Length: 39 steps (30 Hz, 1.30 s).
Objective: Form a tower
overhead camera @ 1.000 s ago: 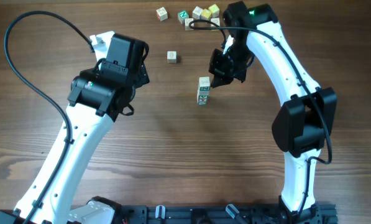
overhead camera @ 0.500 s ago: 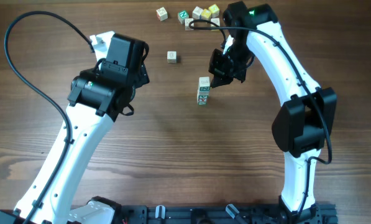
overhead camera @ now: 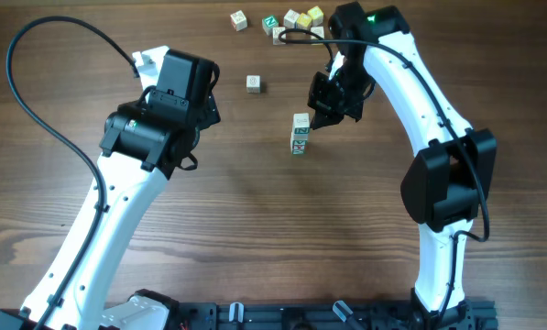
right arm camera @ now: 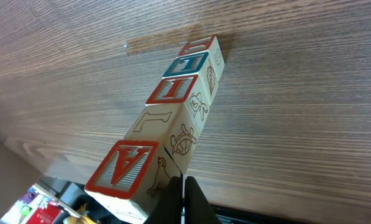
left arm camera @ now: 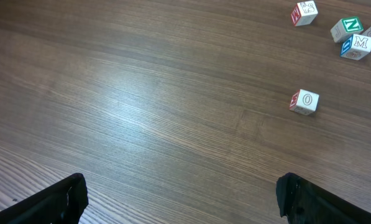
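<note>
Status: tower [overhead camera: 300,134] is up, standing unsupported a little right of centre in the overhead view, on bare table [overhead camera: 255,229]. It's one cube wide, and the faces look roughly flush from the right wrist view.

Right gripper [right arm camera: 183,198]: fingers pressed together with nothing between them, tips just beside the top cube [right arm camera: 130,169] (red A). Reads to me as a nudge or alignment touch, not a grab.

Left gripper [left arm camera: 180,198]: fingers wide apart and empty, over bare wood in the left half of the overhead view, well apart from the tower.

Counts:
- Tower: 5 cubes in the right wrist view, with red A on top, then a pale face, red I, blue, and red at the base.
- Loose: 1 O cube [overhead camera: 253,83] alone, up-left of the tower.
- Loose: a cluster [overhead camera: 291,18] along the top edge. I make it 7, but the cable and right arm cover part of it, so it could be one more.
- Arms: 2.

Remaining, my read: if five high counts, it's basically done and the right arm only needs to back off cleanly. If every cube goes on, about eight are left and the column is already tall enough to be touchy.
</note>
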Motion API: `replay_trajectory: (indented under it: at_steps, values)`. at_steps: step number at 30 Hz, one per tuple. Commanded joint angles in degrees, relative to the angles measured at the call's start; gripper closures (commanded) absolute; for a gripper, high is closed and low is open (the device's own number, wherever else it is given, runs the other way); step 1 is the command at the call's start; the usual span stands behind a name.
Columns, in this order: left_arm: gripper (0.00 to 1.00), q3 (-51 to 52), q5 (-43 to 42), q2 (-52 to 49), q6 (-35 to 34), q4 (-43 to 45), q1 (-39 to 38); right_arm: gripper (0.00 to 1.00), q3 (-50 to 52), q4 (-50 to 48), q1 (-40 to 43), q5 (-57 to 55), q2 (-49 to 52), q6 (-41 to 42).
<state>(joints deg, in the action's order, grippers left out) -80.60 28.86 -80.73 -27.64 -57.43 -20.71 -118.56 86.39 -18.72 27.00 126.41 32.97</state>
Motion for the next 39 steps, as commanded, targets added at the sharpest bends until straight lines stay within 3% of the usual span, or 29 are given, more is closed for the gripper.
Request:
replay_trajectory:
  at_steps: [1, 11, 18, 21, 24, 25, 26, 27, 30, 34, 36, 39]
  values:
    - [0.0, -0.1, 0.2, 0.3, 0.7, 0.1, 0.3, 0.96, -0.5, 0.3, -0.5, 0.9, -1.5, 0.0]
    - [0.0, -0.1, 0.2, 0.3, 0.6, 0.1, 0.3, 0.96, -0.5, 2.0, 1.0, -5.9, -1.5, 0.1]
    - [0.0, -0.1, 0.2, 0.3, 0.6, 0.1, 0.3, 0.96, -0.5, 1.0, 3.8, -19.6, -2.0, 2.6]
    - [0.0, -0.1, 0.2, 0.3, 0.6, 0.1, 0.3, 0.96, -0.5, 1.1, 6.5, -26.3, -6.0, 2.6]
    - [0.0, -0.1, 0.2, 0.3, 0.6, 0.1, 0.3, 0.95, -0.5, 1.3, 11.0, -32.7, -17.7, 0.3]
    - [0.0, -0.1, 0.1, 0.3, 0.6, 0.1, 0.3, 0.85, -0.5, 1.4, 11.9, -33.8, -20.6, -0.5]
    - [0.0, -0.1, 0.2, 0.3, 0.6, 0.1, 0.3, 0.36, -0.5, 2.4, 13.6, -34.8, -25.8, -0.7]
    - [0.0, -0.1, 0.2, 0.3, 0.6, 0.1, 0.3, 0.0, -0.5, 3.4, 14.9, -34.7, -30.2, -1.4]
    - [0.0, -0.1, 0.2, 0.3, 0.6, 0.1, 0.3, 0.0, -0.5, 3.4, 15.7, -36.0, -39.0, -2.1]
    - [0.0, -0.1, 0.2, 0.3, 0.7, 0.1, 0.3, 0.0, -0.5, 3.0, 16.2, -48.2, -46.6, -12.1]
    - [0.0, -0.1, 0.2, 0.3, 0.6, 0.1, 0.3, 0.0, -0.5, 0.2, 16.7, -48.6, -50.1, -18.3]
    - [0.0, -0.1, 0.2, 0.3, 0.6, 0.1, 0.3, 0.0, -0.5, -0.2, 17.1, -53.3, -61.4, -19.4]
